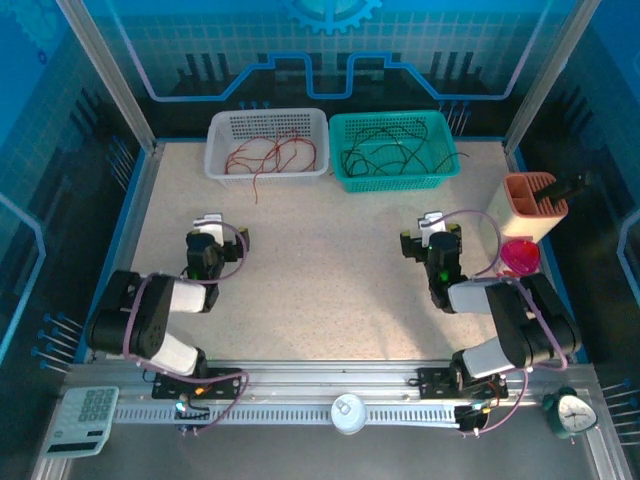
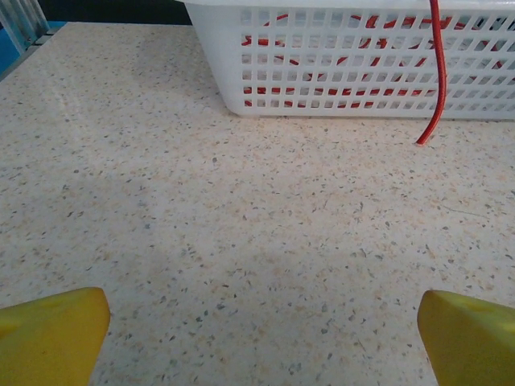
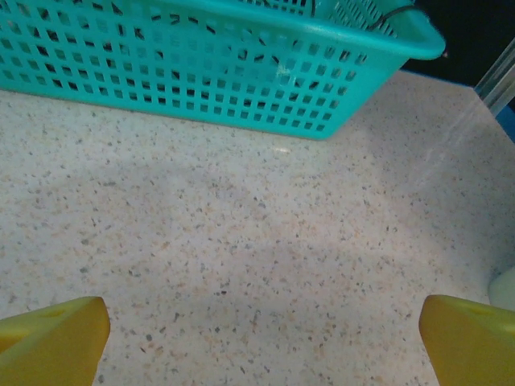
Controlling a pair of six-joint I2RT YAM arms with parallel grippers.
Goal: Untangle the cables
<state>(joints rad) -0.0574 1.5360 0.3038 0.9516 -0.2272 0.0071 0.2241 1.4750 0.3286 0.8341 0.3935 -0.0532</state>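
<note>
Left pincer [image 2: 261, 336] and right pincer [image 3: 261, 336] gaped wide, empty, low in frame. Red cables [image 1: 270, 155] lay in the white basket [image 1: 266, 113] upper left, black cables [image 1: 395, 155] in the teal basket [image 1: 390, 116] beside it. Tugging the overhanging red strand [image 2: 437, 80] could drag the whole clump or basket.

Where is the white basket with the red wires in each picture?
Top external: the white basket sits at the far edge, left of centre, beside the teal basket.
Left wrist: it runs along the top edge, ahead of the open left hand.
Right wrist: this camera faces the teal basket.
Shared landmark: the red cable hanging over the white basket's front wall onto the speckled table.
</note>
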